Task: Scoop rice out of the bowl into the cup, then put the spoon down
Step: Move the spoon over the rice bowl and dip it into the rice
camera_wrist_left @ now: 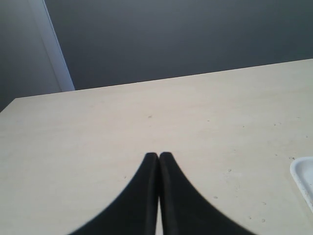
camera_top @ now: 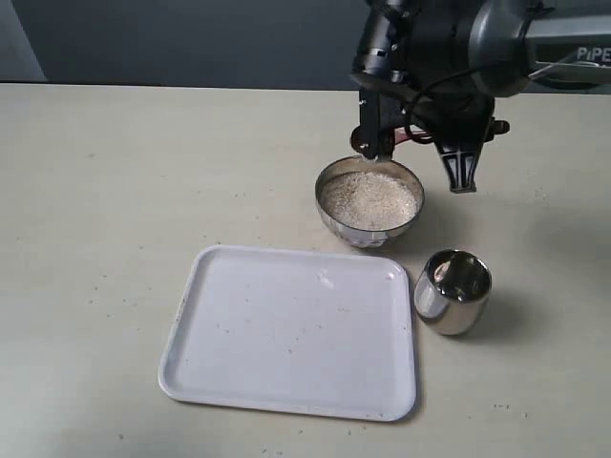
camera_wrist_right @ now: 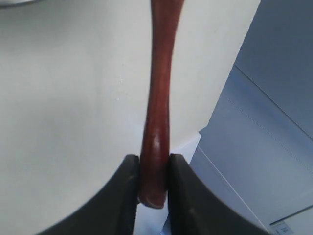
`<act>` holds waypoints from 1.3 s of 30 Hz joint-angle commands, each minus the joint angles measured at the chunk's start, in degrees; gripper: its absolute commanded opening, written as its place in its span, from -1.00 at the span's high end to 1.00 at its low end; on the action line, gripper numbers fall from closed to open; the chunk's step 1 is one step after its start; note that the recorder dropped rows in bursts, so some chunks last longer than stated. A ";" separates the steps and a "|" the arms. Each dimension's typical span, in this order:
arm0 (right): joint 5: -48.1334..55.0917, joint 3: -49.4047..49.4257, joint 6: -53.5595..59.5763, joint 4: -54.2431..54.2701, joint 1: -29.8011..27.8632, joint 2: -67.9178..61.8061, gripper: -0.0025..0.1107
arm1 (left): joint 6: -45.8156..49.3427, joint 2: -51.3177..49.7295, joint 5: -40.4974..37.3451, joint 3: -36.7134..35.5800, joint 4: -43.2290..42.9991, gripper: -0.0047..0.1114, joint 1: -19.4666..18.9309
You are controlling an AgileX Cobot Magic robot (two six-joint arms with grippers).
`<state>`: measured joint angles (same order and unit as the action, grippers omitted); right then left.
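Right end effector (camera_wrist_right: 154, 161) pinches the spoon (camera_wrist_right: 159, 98) at its handle end, leaving its length free to reach the bowl (camera_top: 326, 191) of rice (camera_top: 370, 200) toward the worktop's (camera_top: 115, 172) far edge. The cup (camera_top: 452, 291) stands near the bowl, ready for filling.

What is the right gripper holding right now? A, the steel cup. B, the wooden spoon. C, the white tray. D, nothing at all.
B: in the right wrist view the right gripper is shut on the spoon, its two fingers pinching the end of the reddish-brown handle.
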<state>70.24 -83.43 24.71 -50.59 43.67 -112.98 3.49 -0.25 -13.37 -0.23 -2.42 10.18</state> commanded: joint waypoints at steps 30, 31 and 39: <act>-0.27 0.28 10.20 -10.12 0.97 -1.53 0.96 | -0.37 0.25 0.08 0.23 -0.05 0.91 0.23; -0.27 0.28 10.20 -9.48 0.97 -1.64 0.96 | -0.37 0.25 0.08 0.23 -0.05 0.91 0.23; -0.27 0.28 10.55 -8.37 0.97 -5.59 0.96 | -0.37 0.25 0.08 0.23 -0.05 0.91 0.23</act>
<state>69.90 -83.43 34.90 -58.93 44.81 -117.19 3.49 -0.25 -13.37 -0.23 -2.42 10.18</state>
